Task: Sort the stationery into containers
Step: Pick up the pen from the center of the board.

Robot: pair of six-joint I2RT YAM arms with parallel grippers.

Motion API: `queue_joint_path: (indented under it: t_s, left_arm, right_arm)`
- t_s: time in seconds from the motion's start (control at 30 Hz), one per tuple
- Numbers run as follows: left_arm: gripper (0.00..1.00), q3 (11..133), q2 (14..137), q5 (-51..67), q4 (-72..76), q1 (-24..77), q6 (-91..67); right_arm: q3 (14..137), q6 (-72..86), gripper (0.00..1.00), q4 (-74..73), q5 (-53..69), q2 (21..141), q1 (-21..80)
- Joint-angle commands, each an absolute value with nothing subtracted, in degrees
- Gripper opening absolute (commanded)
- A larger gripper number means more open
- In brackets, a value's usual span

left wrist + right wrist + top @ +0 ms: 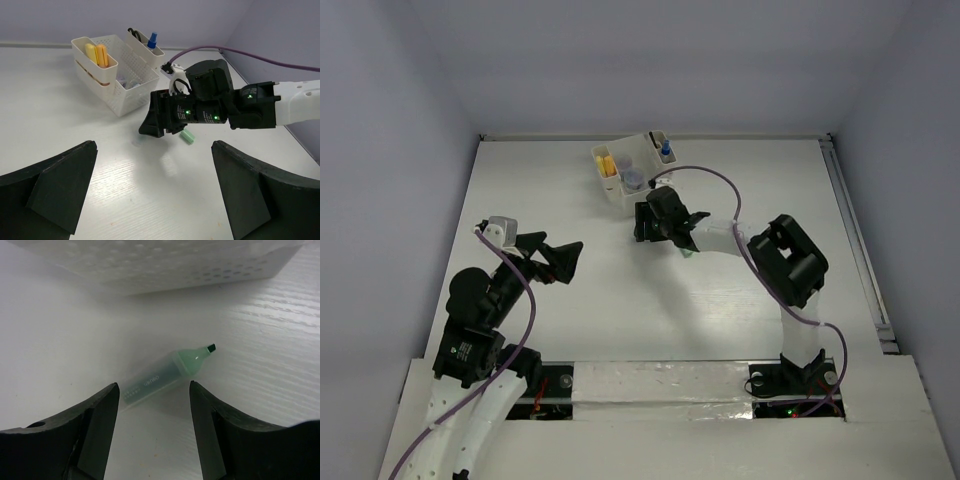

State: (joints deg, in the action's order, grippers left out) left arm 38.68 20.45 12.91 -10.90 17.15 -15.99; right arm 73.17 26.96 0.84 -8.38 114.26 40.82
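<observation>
Hovering parted over the light green marker [160, 376], your right gripper [152, 387] holds nothing; your left gripper [558, 258] gapes empty. Next: clamp the marker, then lift it to the organizer [618, 195] by the table's [620, 320] far edge.

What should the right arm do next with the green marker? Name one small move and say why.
Probably lower a little and close on the light green marker. The right gripper is open, with a finger on either side of the marker's barrel. The marker lies flat on the table, just short of the organizer wall. Nothing is gripped yet, so a grasp seems the step before any lift.
</observation>
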Motion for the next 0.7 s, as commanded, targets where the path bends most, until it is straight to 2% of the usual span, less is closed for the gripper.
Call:
queue_joint_path:
  t_s: [0.0,0.27,0.43,0.57,0.67]
  left_arm:
    - [0.99,38.14,20.48,13.36,-7.47,16.87,-15.73]
    - [0.99,38.23,20.48,13.36,-7.56,16.87,-15.73]
    - [0.99,38.23,20.57,13.45,-7.38,16.87,-15.73]
    - [0.99,38.23,20.39,13.53,-7.47,16.87,-15.64]
    - [0.99,38.23,20.48,13.45,-7.47,16.87,-15.64]
  right_arm:
    - [77.16,28.3,0.64,0.71,-7.74,117.06,40.52]
    - [81.47,27.25,0.64,-3.6,-8.08,119.97,41.04]
    - [87.08,24.97,0.49,-9.75,-11.95,123.12,42.97]
    - [88.33,24.0,0.47,-12.91,-15.54,124.1,44.03]
    - [90.16,23.21,0.5,-15.71,-19.05,125.06,44.03]
